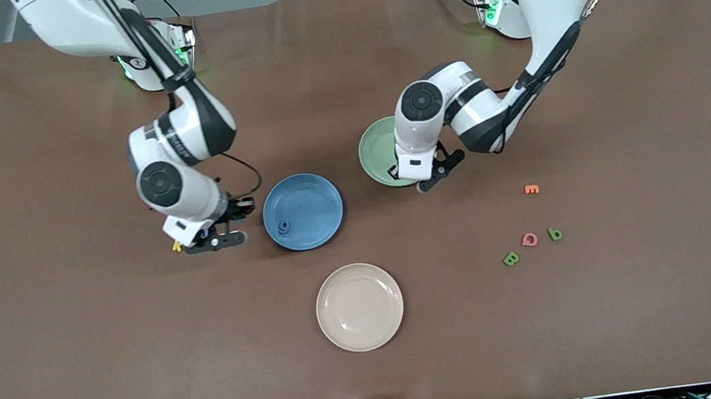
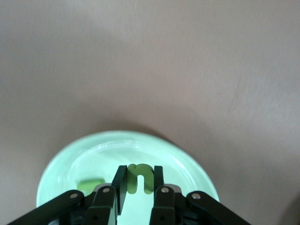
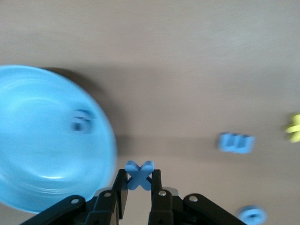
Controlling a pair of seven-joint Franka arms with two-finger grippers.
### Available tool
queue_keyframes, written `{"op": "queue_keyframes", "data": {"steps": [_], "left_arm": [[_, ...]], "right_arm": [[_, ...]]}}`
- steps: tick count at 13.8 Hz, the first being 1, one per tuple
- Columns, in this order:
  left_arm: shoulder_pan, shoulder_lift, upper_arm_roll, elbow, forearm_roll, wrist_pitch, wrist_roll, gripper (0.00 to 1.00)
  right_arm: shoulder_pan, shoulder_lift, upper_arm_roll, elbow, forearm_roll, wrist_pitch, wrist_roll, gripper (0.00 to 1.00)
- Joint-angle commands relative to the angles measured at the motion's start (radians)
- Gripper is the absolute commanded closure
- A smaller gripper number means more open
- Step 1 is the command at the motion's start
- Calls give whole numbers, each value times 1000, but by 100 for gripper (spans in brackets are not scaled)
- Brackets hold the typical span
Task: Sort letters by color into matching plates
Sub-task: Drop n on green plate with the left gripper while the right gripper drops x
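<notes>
My left gripper (image 2: pixel 139 171) is shut on a green letter n (image 2: pixel 140 179) over the pale green plate (image 2: pixel 187 164), where another green letter (image 2: pixel 90 185) lies. In the front view this gripper (image 1: pixel 427 180) hangs over the green plate's (image 1: pixel 375 149) rim. My right gripper (image 3: pixel 139 177) is shut on a blue letter X (image 3: pixel 139 174), over the table just beside the blue plate (image 3: pixel 42 159). One blue letter (image 1: pixel 283 227) lies in the blue plate (image 1: pixel 314 194). Two blue letters (image 3: pixel 236 143) (image 3: pixel 253 215) lie on the table near the right gripper (image 1: pixel 220 239). Green letters B (image 1: pixel 511 258) and b (image 1: pixel 554 234) lie toward the left arm's end.
A cream plate (image 1: pixel 359 307) sits nearer the front camera than the blue plate. A pink letter (image 1: pixel 529 240) lies between the two green ones, and an orange letter (image 1: pixel 531 189) lies farther from the camera. A yellow letter (image 1: pixel 177 246) lies by the right gripper.
</notes>
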Motion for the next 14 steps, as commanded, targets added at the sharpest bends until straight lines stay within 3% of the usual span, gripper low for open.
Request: {"op": "queue_keyframes", "data": {"steps": [1,5,8,9,10,11,14], "left_arm": [[-5,-32,-12,-55,19,-1,-76,100],[5,-78,-19,-115,17,0,-94,100],[6,-84,-31,-142,17,-1,-131,100],[6,-84,-31,-144,17,-1,-134,100],[6,-86,-31,-155,17,-1,-134,100],[8,-86,-31,-158,17,-1,-134,100],[9,-76,-28,-158,17,-1,-134,99]], "right_arm": [[71,146,-10,166,35,-12,154,100],[133,289,-10,346,35,-11,311,100],[142,332,-10,389,33,-9,359,98],[145,340,-10,395,33,-9,365,86],[145,340,-10,398,35,-9,370,30],[151,340,-10,398,33,-8,374,0],[151,334,-12,404,24,-19,367,0]]}}
